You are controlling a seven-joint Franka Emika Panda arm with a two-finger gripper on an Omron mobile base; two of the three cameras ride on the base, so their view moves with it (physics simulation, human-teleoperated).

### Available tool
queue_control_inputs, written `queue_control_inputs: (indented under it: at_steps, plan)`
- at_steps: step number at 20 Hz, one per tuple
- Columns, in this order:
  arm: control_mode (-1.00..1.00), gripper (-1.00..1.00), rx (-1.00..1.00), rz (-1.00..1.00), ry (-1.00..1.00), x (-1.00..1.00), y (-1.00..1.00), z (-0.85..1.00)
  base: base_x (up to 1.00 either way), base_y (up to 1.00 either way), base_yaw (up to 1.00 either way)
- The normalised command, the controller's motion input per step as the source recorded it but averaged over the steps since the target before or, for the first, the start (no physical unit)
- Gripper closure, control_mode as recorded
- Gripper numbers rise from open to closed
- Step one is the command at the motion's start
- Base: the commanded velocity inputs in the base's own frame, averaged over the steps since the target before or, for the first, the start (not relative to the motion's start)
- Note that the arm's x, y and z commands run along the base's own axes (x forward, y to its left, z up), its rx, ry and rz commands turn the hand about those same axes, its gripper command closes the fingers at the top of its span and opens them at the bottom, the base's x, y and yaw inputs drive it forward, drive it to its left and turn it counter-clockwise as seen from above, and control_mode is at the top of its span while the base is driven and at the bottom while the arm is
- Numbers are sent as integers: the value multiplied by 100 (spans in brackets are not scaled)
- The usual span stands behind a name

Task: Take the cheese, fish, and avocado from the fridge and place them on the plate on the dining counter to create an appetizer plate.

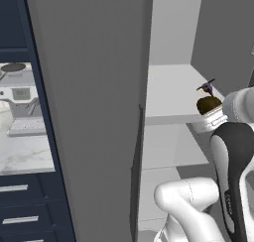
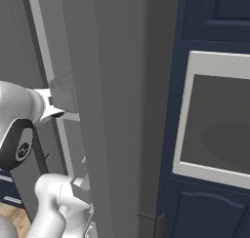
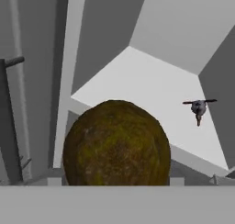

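**Avocado in the Gripper as Arm Reaches Into Open Fridge**

At the open fridge, the avocado is held in the gripper in front of a pale grey shelf, toward that shelf's right end, with the white arm's wrist pressed up close against it from below and to the right. Seen from the camera on the hand, the avocado, mottled brown and olive, fills the lower middle of the picture, very near the lens. The finger pads show at the bottom edge of that picture, on either side of the avocado, and the hand is closed around the fruit, gripping it.

Farther back on that shelf, near its right rear, lies a small grey, winged-looking item; from the hand's camera it shows a thin dark crossbar and a reddish tip, and it lies well apart from the avocado. What it is cannot be told.

Below, a second shelf is visible. To the left of the fridge's grey side wall, a coffee machine stands on a marble worktop above navy drawers. In the right base view, a built-in oven sits among navy cupboards.
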Motion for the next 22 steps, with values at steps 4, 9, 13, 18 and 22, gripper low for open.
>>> queue_control_inputs:
  at_steps: [4, 9, 13, 18, 22]
  plan:
    - [100, 100, 0, 0, 0, 0, 0, 0, -93, 39, 0]
    - [100, 100, 0, 0, 0, 0, 0, 0, -34, 88, -12]
    - [100, 100, 0, 0, 0, 0, 0, 0, 12, 100, -24]
    - [100, 100, 0, 0, 0, 0, 0, 0, 28, 100, 3]
    - [100, 100, 0, 0, 0, 0, 0, 0, 0, 100, 45]
